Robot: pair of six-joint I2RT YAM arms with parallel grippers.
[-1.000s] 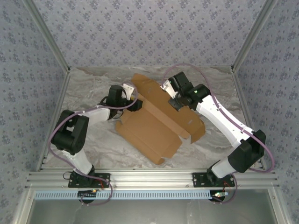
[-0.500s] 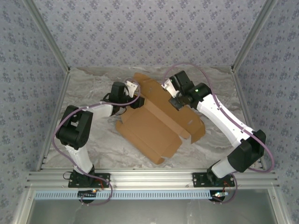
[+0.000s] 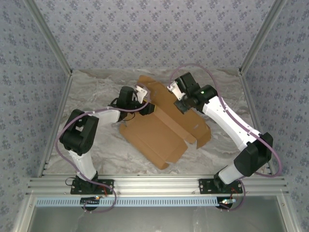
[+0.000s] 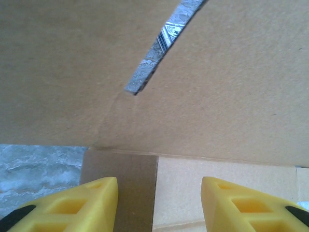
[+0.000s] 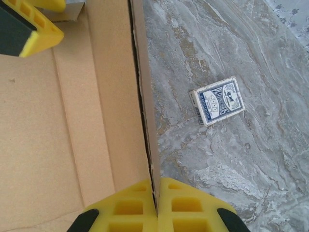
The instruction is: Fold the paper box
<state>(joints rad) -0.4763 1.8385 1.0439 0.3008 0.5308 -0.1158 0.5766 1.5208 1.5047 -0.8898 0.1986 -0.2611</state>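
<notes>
Brown paper box [image 3: 159, 130] between right jaws

Robotics lab cell: alu-frame rail [image 3: 154, 184], patterned backdrop walls [image 3: 154, 34], marble-look tabletop [image 3: 91, 92], 2 bolted arms [image 3: 231, 123].

High rear camera looks down; both wrist cameras close on paper box [image 3: 154, 135]

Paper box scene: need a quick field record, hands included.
box: brown cardboard paper box, partly folded, walls half raised, top open
surface: grey marbled table
left hand: jaws apart, facing a raised cardboard panel, nothing clamped
right hand: shut on the top edge of a box side wall
other: small blue-and-white card pack flat on the table, outside that wall, not touching the box
</notes>
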